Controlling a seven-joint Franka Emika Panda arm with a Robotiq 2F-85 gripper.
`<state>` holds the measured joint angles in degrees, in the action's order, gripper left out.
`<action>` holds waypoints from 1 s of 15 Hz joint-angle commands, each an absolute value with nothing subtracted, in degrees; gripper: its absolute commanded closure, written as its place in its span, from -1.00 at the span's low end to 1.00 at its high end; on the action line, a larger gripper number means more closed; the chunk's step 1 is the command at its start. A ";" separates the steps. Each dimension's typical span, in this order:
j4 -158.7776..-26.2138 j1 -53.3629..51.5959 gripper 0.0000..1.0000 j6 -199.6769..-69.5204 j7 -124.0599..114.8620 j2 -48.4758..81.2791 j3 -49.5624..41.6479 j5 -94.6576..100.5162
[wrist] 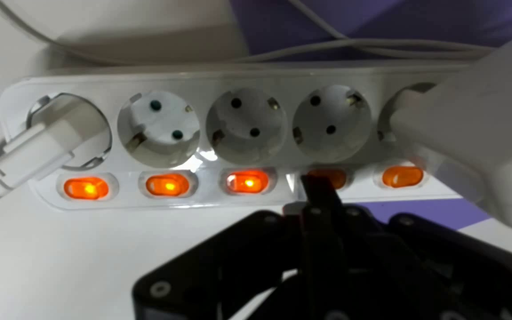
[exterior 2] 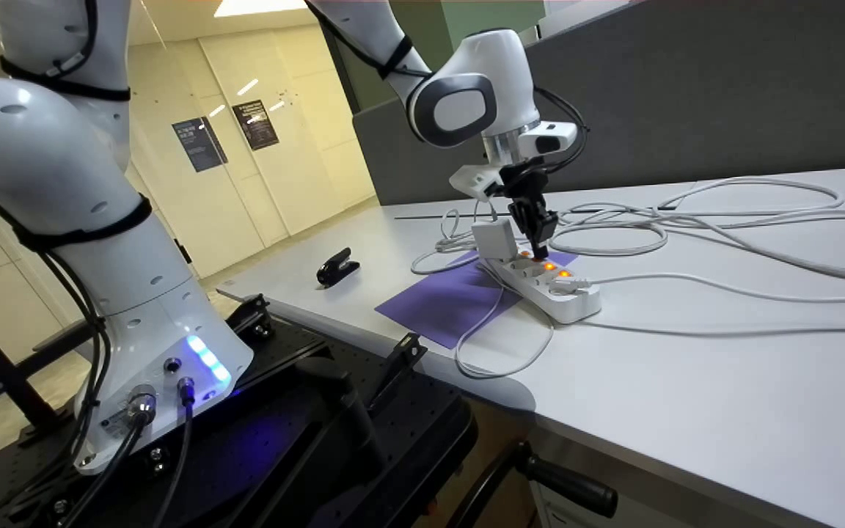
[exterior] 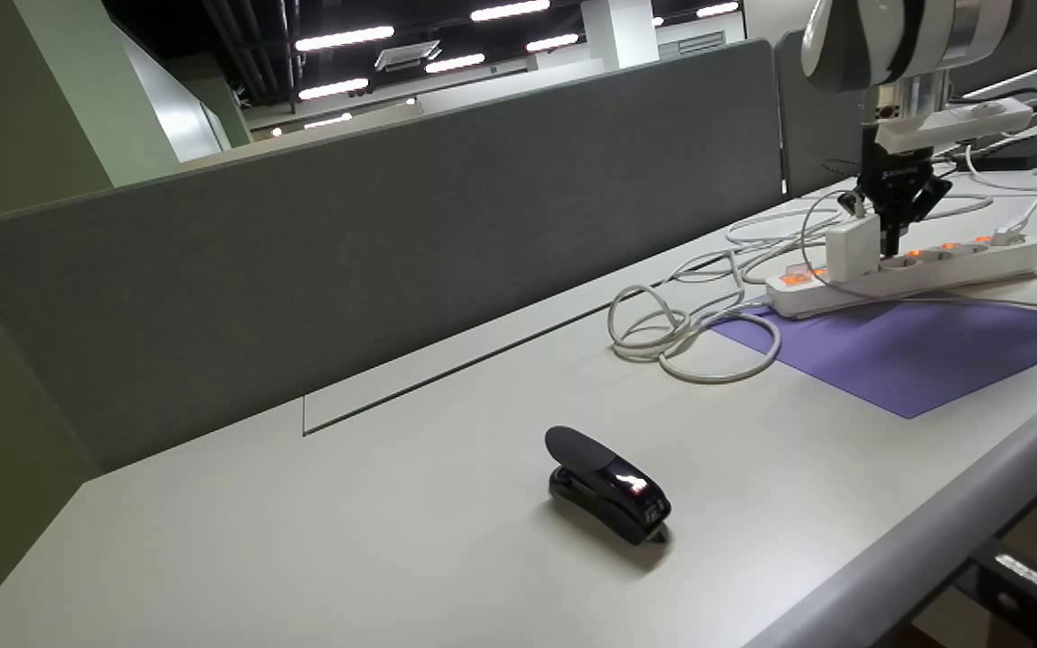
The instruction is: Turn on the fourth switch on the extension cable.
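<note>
Pressing seems in hand — the gripper [wrist: 318,183], closed with nothing held, has its tip at the fourth switch [wrist: 337,178], counting from the corded plug [wrist: 49,142]; whether they touch I cannot tell; the next move likely calls for a short downward push, clear of the adapter [wrist: 491,124] just beside the gripper; the strip [wrist: 208,191] lies directly below the gripper — running out to both sides of the tip.

Site looked like an office: white desk [exterior: 347,531] backed by a grey partition [exterior: 437,225]; a black stapler-like object [exterior: 613,477] lay on the desk; strip lights [exterior: 343,39] shone overhead.
</note>
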<state>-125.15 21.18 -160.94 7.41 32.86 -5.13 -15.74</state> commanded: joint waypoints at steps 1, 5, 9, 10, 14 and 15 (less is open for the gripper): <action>-123.11 22.18 1.00 -159.79 6.17 34.19 -4.22 -15.79; -122.71 21.94 1.00 -159.72 5.73 34.91 -4.47 -15.67; -122.56 22.18 1.00 -158.17 5.57 34.31 -4.52 -15.96; -122.62 22.07 1.00 -157.84 5.13 33.90 -4.77 -16.05; -123.86 21.83 1.00 -156.11 2.98 30.60 -5.55 -16.64; -124.15 21.56 1.00 -155.05 1.74 29.55 -5.97 -16.89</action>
